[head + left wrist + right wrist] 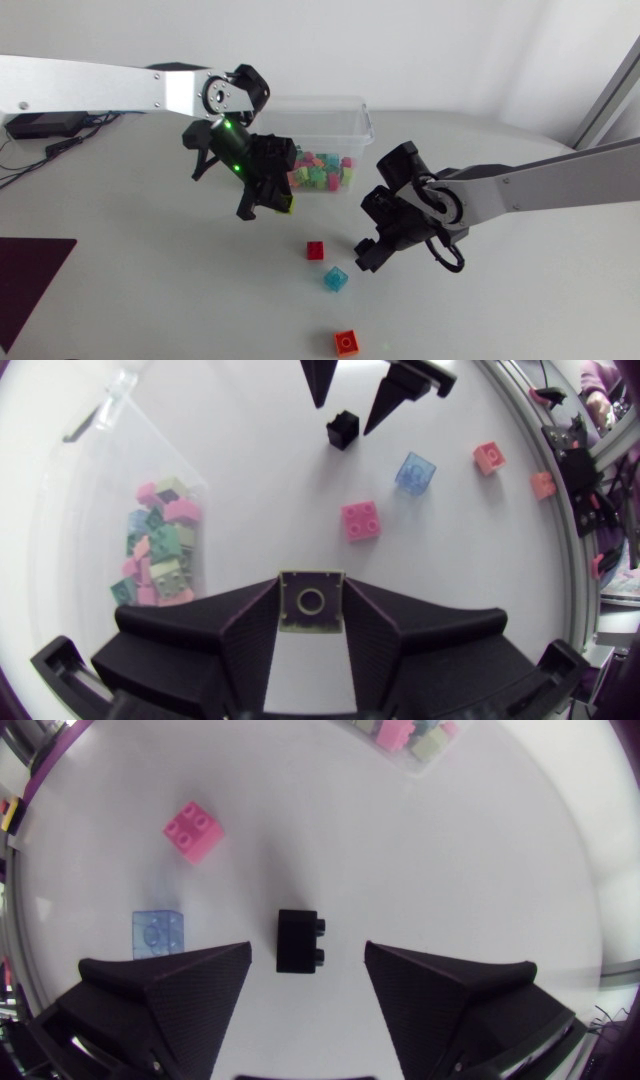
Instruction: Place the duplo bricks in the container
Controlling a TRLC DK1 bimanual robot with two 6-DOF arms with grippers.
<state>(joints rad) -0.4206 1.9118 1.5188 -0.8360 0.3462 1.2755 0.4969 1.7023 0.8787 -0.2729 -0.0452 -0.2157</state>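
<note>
Pale-green brick (311, 600) sits clamped between our left fingers (248, 635), just beside the clear container (352, 115) of pastel bricks. Our right fingers (175, 985) stand wide apart, either side of a black brick (298, 941) on the table (480, 850), not touching it. A pink brick (360, 520), a blue brick (415, 472) and an orange brick (346, 341) lie loose nearby.

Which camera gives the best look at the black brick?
The right wrist view: the black brick lies wholly visible, studs sideways, between the right gripper's open fingers. The left wrist view shows the brick small, far ahead. In the head view I cannot tell it from the gripper above it.
</note>
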